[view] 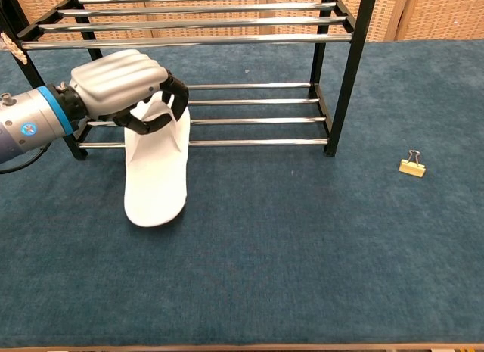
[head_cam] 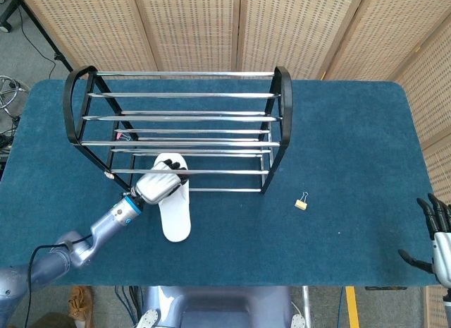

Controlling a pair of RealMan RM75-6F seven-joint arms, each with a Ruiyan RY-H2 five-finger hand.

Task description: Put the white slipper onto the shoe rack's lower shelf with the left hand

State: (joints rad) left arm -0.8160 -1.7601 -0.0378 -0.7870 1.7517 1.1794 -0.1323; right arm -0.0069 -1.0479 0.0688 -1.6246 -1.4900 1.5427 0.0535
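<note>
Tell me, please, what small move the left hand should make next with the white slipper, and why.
Probably push further forward: the left hand grips the white slipper with its toe over the lower shelf rails, but its heel lies on the table.

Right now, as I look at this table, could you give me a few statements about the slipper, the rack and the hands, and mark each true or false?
1. The left hand holds the white slipper. True.
2. The slipper lies fully on the shoe rack's lower shelf. False: its heel end is on the blue table, with only the toe end at the lower bars.
3. A binder clip lies right of the rack. True.
4. The right hand holds the clip. False: it is at the table's edge, fingers spread, holding nothing.
</note>
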